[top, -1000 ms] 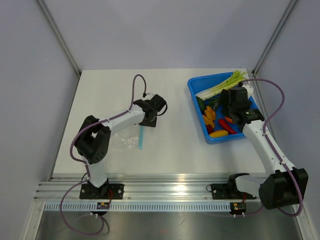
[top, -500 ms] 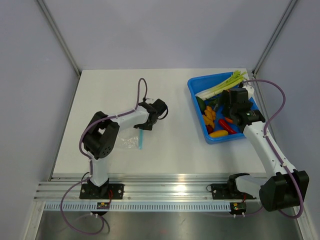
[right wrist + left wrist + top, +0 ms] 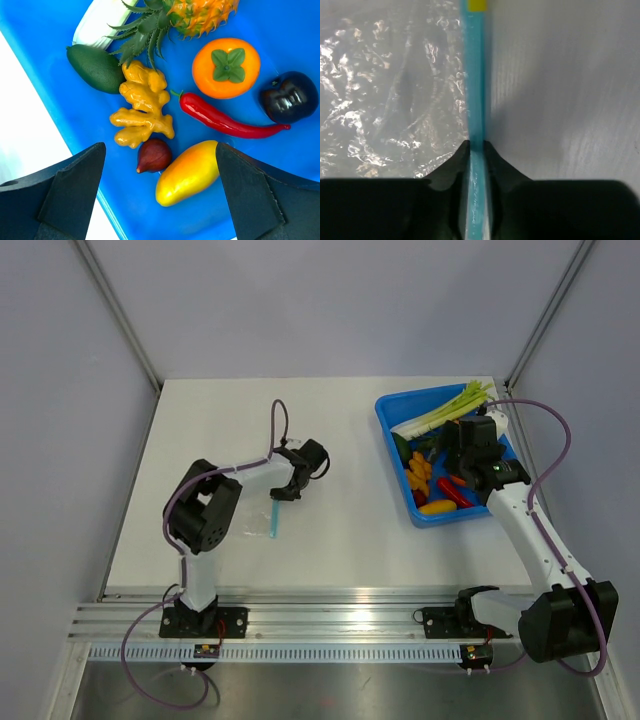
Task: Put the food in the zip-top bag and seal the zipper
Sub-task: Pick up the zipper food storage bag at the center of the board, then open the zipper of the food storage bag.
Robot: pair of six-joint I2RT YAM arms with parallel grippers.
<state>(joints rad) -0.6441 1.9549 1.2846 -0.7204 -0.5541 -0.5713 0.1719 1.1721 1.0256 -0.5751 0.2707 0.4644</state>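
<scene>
The clear crinkly zip-top bag [image 3: 256, 523] [image 3: 390, 95] lies flat on the table at the left. My left gripper [image 3: 284, 491] [image 3: 476, 149] is shut on a spot partway along the bag's blue-green zipper [image 3: 475, 75] [image 3: 275, 521], which runs straight away from the jaws. The food lies in the blue tray: a lumpy orange cluster [image 3: 142, 110] [image 3: 419, 472], a yellow oblong piece [image 3: 189, 172] [image 3: 437, 507] and a red chili [image 3: 220, 120] [image 3: 455, 492]. My right gripper [image 3: 160, 146] [image 3: 457, 456] hangs open above them, holding nothing.
The blue tray [image 3: 392, 415] [image 3: 45, 65] also holds a leek stalk [image 3: 445, 408], a round orange fruit with a green top [image 3: 226, 67], a dark green piece [image 3: 95, 67], a small brown bulb [image 3: 154, 155], a dark purple piece [image 3: 289, 96] and a little pineapple [image 3: 200, 12].
My left gripper has dropped onto the bag's edge and closed on the zipper strip. The right arm has stayed still over the tray.
</scene>
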